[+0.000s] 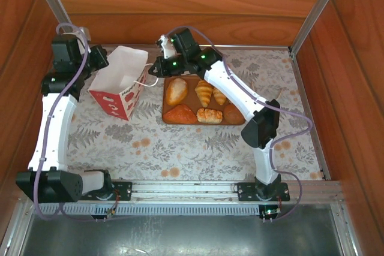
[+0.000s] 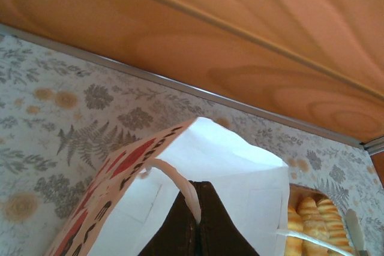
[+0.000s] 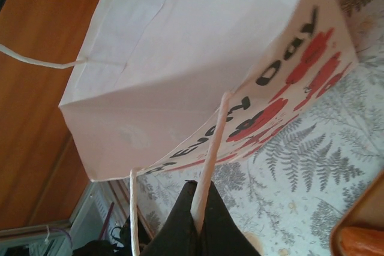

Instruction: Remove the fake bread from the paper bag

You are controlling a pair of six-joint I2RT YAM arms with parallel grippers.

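Tabletop (image 1: 180, 148): left end effector (image 2: 198, 217), right end effector (image 3: 202, 214) pinch paper bag (image 1: 120, 85) handles (image 2: 179, 183).

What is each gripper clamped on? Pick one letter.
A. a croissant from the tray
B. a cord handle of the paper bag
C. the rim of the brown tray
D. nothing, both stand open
B. In the wrist views the left gripper and the right gripper are each shut on a cord handle of the paper bag; the fake bread lies on the tray.
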